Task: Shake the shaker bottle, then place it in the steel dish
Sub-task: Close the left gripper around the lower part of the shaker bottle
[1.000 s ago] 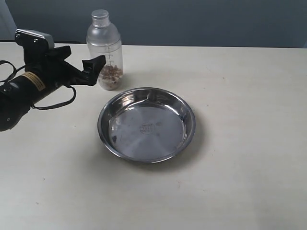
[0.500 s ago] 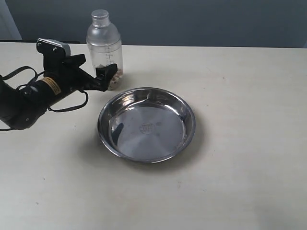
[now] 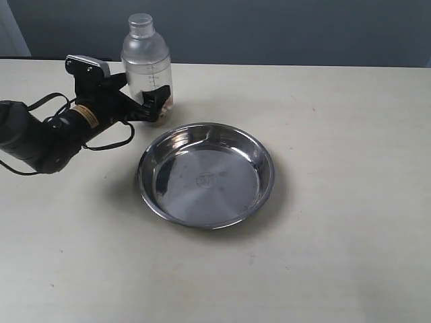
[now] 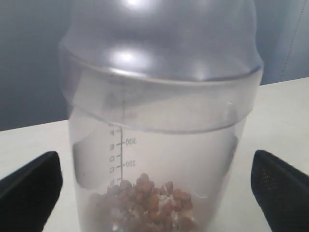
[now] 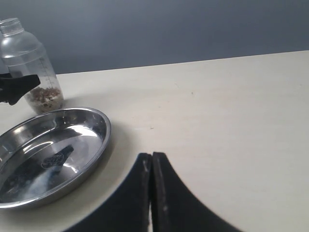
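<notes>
Progress: approach stage only; grip, shake and placement all outstanding. Left gripper [image 3: 148, 95] jaws spread wide, 1 on each side of bottle [image 3: 147, 64] lower body, bottle centred between them. Gaps are visible on both sides in wrist view, so no squeeze yet. Bottle upright on table [image 3: 337, 134], cap on, brown granules settled at bottom. Dish [image 3: 206, 202] empty, just beside near jaw, apart from bottle. Right gripper [image 5: 151, 166] jaws pressed together, holding nothing, well apart from bottle. Remaining, by judgement: close jaws, lift, shake, set bottle in dish, release.

Pale bench [image 5: 227, 106], right hand [image 5: 152, 159] with fingers pressed together, steel dish [image 5: 82, 140] at its ten o'clock, shaker bottle [image 5: 36, 67] just beyond.
</notes>
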{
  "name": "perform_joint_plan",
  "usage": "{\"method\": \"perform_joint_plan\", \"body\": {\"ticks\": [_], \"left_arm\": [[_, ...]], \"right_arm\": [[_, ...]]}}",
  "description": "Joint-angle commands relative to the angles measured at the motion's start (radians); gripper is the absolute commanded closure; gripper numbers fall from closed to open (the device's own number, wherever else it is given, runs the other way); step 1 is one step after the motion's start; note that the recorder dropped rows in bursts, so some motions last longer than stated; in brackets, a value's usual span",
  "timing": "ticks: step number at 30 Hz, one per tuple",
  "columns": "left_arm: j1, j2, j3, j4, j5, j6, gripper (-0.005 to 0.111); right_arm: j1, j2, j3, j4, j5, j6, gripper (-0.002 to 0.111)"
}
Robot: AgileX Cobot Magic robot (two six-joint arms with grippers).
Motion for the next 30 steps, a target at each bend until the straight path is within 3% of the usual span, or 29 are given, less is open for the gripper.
{"method": "perform_joint_plan", "body": {"ticks": [1,15,30], "left_arm": [[-0.006,0.013,-0.033,-0.008,0.001,0.023,0.001],[-0.006,0.039,-0.154,0.010,0.171,0.046,0.001],[-0.007,0.137,-0.197,0.023,0.045,0.012,0.002]], "right_arm": [[0.001,-0.004,0.001,-0.002,-0.010,-0.001,0.109],[0.001,-0.004,0.001,-0.002,-0.010,-0.001,0.109],[0.001,-0.004,0.001,-0.002,-0.010,-0.001,0.109]]}}
